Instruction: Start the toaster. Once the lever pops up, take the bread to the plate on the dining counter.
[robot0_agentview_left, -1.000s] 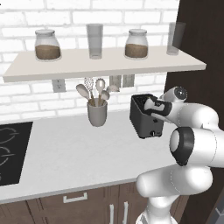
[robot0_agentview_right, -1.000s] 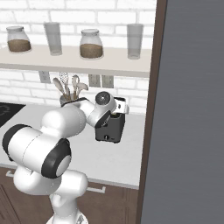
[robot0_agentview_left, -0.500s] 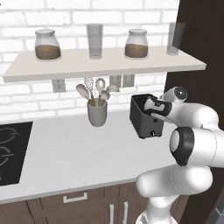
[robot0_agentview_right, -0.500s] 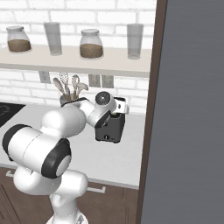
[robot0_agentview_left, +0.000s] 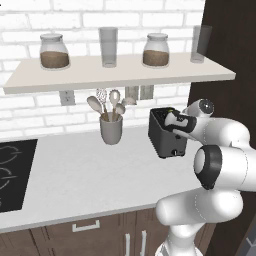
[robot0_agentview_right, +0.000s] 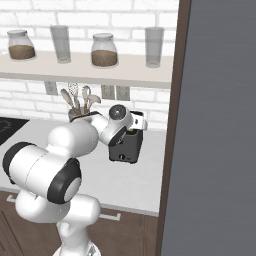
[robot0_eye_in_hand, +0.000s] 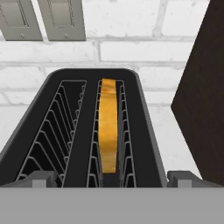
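The black toaster (robot0_agentview_left: 164, 137) (robot0_agentview_right: 125, 147) stands on the pale worktop beside a dark tall cabinet. From the hand view I look down into the toaster (robot0_eye_in_hand: 87, 83) with its two slots. The bread (robot0_eye_in_hand: 108, 127), a golden slice on edge, sits in the right slot; the left slot is empty. My gripper (robot0_agentview_left: 171, 120) (robot0_agentview_right: 136, 125) (robot0_eye_in_hand: 108, 178) hovers just over the toaster's top, open, fingertips (robot0_eye_in_hand: 183, 177) spread to either side of the right slot, holding nothing. The plate and the dining counter are out of view.
A grey utensil cup (robot0_agentview_left: 111, 127) with spoons stands left of the toaster. Above runs a shelf (robot0_agentview_left: 120, 75) with jars and glasses. A dark cooktop (robot0_agentview_left: 12, 170) lies far left. The tall dark cabinet (robot0_agentview_right: 215, 125) closes off the right side. Wall switches (robot0_eye_in_hand: 43, 19) sit behind the toaster.
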